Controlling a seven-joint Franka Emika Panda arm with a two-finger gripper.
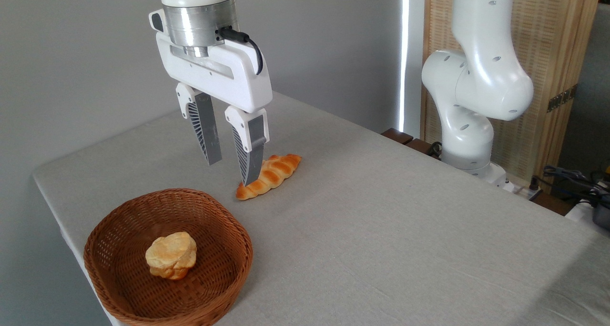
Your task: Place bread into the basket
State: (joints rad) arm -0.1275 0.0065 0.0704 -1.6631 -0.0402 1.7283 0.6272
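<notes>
The bread (272, 174), a braided orange-golden loaf with paler seams, lies flat on the grey tablecloth near the table's middle. My gripper (231, 172) hangs open just to its left and above it, fingers pointing down, with nothing between them. The right fingertip (249, 176) overlaps the loaf's left part in the picture; I cannot tell whether it touches. The basket (217, 211), round brown wicker, stands at the front left corner of the table, below and left of the gripper.
A small pale-yellow puffy bun (171, 255) lies inside the basket. The arm's white base (469, 126) stands at the table's far right edge. Cables (572, 178) sit off the table at the right. The table's front left edge runs close to the basket.
</notes>
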